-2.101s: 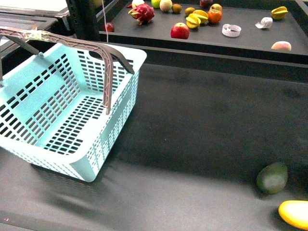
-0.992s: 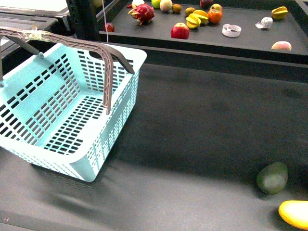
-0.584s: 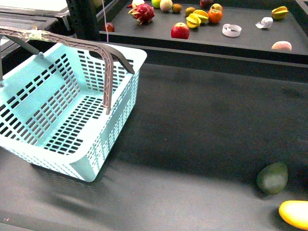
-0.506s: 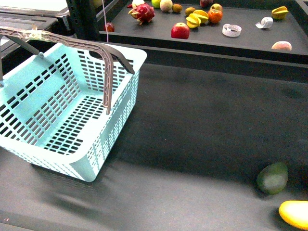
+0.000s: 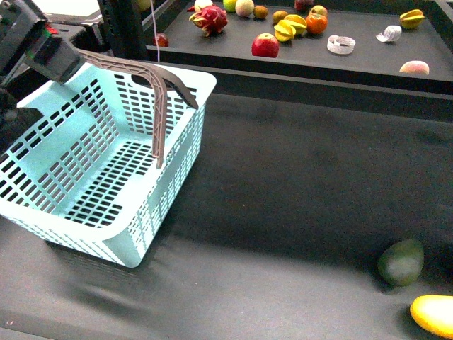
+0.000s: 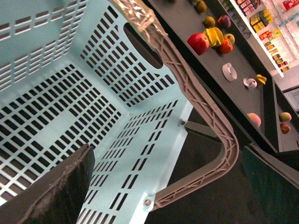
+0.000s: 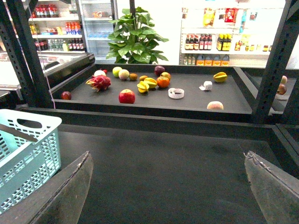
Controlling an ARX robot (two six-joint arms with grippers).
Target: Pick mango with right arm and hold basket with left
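left arm (image 5: 28,42): we see its black body at the far left of the front view, raised over the basket's far corner, above one end of a grey-brown handle (image 5: 160,106).
left gripper (image 6: 168,151): its fingers (image 6: 56,186) are spread wide with nothing between them. Its wrist camera looks down into the basket's slotted inside.
right gripper (image 7: 168,156): its fingers are wide apart and empty. It is held level above the dark table (image 5: 297,177), facing the back shelf (image 5: 368,60). We cannot see this arm in the front view.
mango (image 5: 433,314): it lies on the table at the near right corner of the front view, cut by the picture's edge and well apart from the basket.
basket (image 5: 106,163): it is light blue and stands on the left of the table, with nothing inside it.
dark green fruit (image 5: 400,262): it lies just beside the mango, on the side nearer the basket.
shelf contents: we make out a red apple (image 5: 265,45), a dragon fruit (image 5: 210,19) and yellow star fruits (image 5: 290,28).
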